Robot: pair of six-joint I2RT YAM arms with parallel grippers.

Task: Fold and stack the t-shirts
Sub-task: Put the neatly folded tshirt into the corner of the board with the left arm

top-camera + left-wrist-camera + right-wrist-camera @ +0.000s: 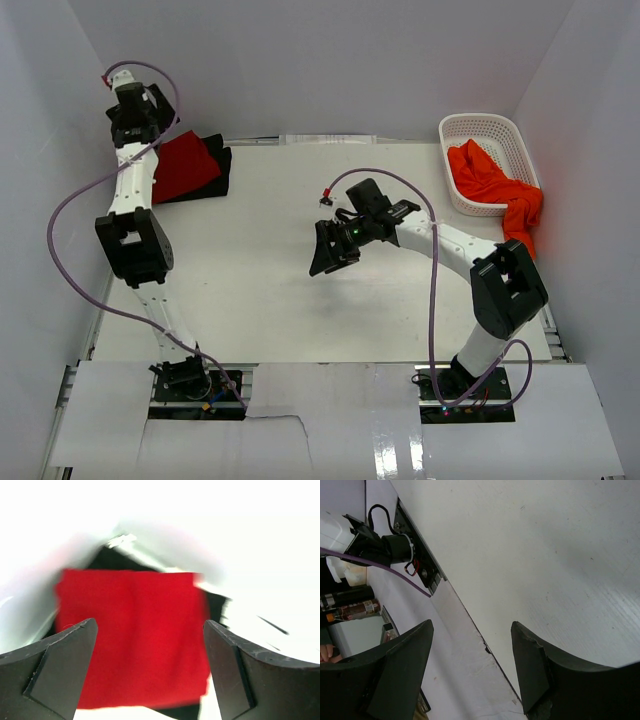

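Two shirts are done. The red shirt (pixel 185 165) lies folded flat on top of the black shirt (pixel 223 172), in the far left corner of the tabletop (pixel 270 300). The black one peeks out past its edge.

One shirt is left. The orange shirt (pixel 490 185) is a crumpled heap in the basket (pixel 480 122) at the far right, and part of it hangs over the rim. It is not folded and not on the pile.

The left arm (pixel 130 245) reaches to the pile. The left jaws hang right over the red shirt, wide apart, with nothing in them. The right arm (pixel 505 290) bends over the middle of the tabletop. The right jaws are apart too and hold nothing, well away from the basket.

I think about two parts in three are done. What is left is to pull the orange shirt out, fold it, and lay it on the red one.
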